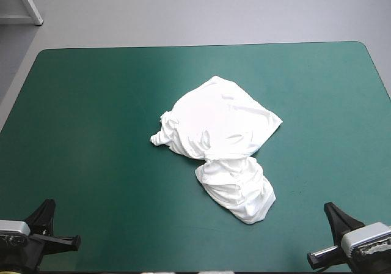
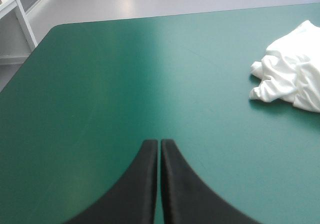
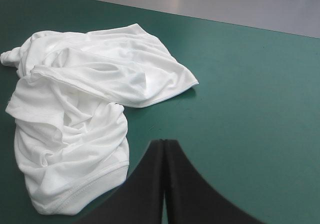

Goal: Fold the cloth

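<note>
The white T-shirt (image 1: 223,142) lies in a crumpled heap near the middle of the teal-green table, a lumpy part reaching toward the near edge. My left gripper (image 2: 159,143) is shut and empty, parked at the near left corner (image 1: 46,216), far from the T-shirt (image 2: 290,81), which lies ahead and off to its side. My right gripper (image 3: 164,143) is shut too, at the near right corner (image 1: 333,213). The T-shirt (image 3: 85,109) lies just ahead of it and to one side, its hem well below the fingers and not touching.
The teal-green table cover (image 1: 91,121) stretches wide around the heap on all sides. A white furniture leg (image 1: 27,2) stands beyond the far left corner, off the table.
</note>
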Available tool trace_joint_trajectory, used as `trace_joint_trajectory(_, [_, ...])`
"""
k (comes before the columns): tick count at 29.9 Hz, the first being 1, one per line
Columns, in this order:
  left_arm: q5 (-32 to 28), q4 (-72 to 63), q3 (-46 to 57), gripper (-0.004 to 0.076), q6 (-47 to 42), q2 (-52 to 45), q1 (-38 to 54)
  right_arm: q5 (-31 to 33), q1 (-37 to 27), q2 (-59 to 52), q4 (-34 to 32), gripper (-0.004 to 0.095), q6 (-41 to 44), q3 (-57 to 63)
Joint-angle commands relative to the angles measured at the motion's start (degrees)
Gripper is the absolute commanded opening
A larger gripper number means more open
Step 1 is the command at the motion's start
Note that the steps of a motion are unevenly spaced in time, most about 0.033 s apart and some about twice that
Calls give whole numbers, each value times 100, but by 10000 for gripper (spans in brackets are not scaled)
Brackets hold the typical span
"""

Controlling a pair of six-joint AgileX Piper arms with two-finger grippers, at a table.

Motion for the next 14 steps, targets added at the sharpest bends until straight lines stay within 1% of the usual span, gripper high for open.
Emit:
trace_joint_trajectory(1, [-458, 14, -143, 19, -36, 11, 6, -435, 5, -57, 71, -14, -13, -114])
trace_joint_trajectory(14, [-458, -18, -143, 19, -47, 11, 6, -435, 5, -57, 71, -14, -13, -114])
